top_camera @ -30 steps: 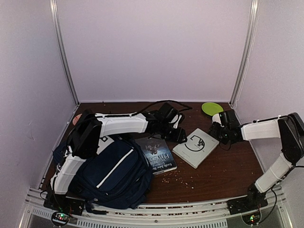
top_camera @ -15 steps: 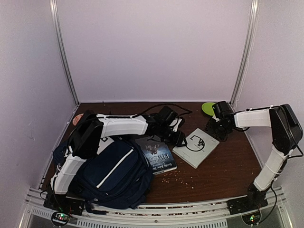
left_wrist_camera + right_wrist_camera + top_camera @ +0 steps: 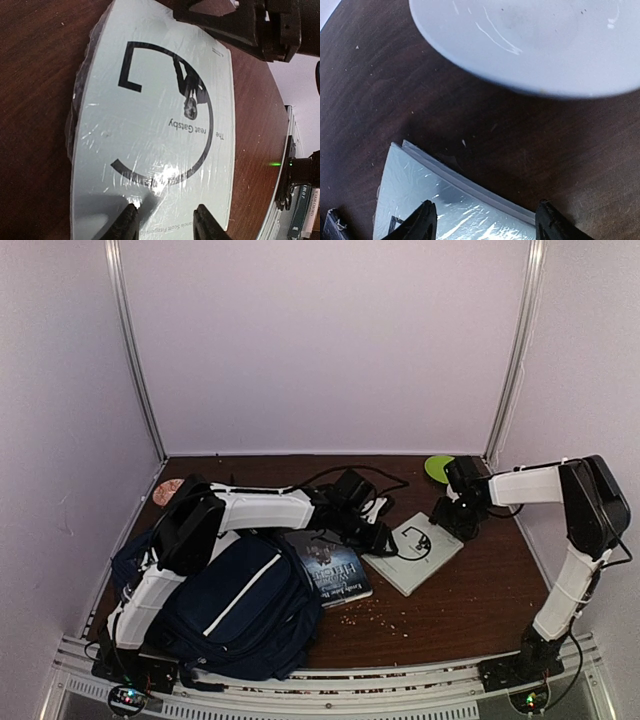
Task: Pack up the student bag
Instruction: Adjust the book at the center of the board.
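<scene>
Listing what lies within my reach, 4 items.

Item 1, student bag (image 3: 235,605): navy fabric, slumped at the near-left of the table (image 3: 470,590), partly under my left arm (image 3: 260,505), well apart from both claws. I judge it soft and floppy, bulky rather than heavy, and not fragile; it will sag wherever I lift it. The best hold, I judge, is a fold at the rim of the mouth or a strap, with 1 claw holding it agape and the other feeding. I cannot make out the mouth from above.

Item 2, left claw (image 3: 165,226): jaws partly apart, tips over 1 end of the white book (image 3: 150,125), nothing gripped. Whether the tips touch the cover I cannot tell.

Item 3, right claw (image 3: 485,225): jaws wide, straddling the opposite corner of that book, nothing gripped.

Item 4, white book: stiff, flat and film-wrapped, so likely slippery.

Views:
- Only the top camera shows the bag, the dark book (image 3: 335,568) just beside it, and scattered crumbs (image 3: 375,615).
- Only the left wrist reads the cover, "The Great Gatsby", but both wrists catch the film's glare.
- Only the right wrist shows the page block's thickness at the corner, with the plate (image 3: 530,45) near it.
</scene>
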`<state>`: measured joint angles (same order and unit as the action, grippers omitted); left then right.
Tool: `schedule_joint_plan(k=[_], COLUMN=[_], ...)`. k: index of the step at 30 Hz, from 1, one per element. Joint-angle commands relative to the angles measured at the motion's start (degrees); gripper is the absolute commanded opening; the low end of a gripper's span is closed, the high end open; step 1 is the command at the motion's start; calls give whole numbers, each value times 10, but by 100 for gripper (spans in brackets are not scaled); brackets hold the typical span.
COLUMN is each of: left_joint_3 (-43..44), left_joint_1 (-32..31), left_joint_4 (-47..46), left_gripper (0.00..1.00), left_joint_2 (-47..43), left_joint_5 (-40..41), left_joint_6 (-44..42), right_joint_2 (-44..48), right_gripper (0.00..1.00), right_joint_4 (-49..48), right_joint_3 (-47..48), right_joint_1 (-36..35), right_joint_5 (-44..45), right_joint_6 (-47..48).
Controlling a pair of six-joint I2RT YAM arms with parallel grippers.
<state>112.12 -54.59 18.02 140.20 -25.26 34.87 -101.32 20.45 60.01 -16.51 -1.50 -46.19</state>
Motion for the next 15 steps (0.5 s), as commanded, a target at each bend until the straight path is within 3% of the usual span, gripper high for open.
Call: schedule_joint_plan(k=[1, 8, 15], left_joint_3=[-3, -23, 22], left_joint_1=[-3, -4, -14], left_joint_4=[-12, -16, 5], left_gripper=[65, 67, 67], left_joint_2=[-1, -18, 8], left_joint_5=[-16, 5, 16], left_joint_6=[-1, 6, -3], right_joint_2=[39, 144, 268], right_gripper=[67, 66, 64], right_joint_4=[21, -6, -19], right_joint_3=[-57, -172, -275], right_joint_1=[-7, -40, -101], right_joint_5=[-41, -61, -46], right_joint_6=[-5, -38, -90])
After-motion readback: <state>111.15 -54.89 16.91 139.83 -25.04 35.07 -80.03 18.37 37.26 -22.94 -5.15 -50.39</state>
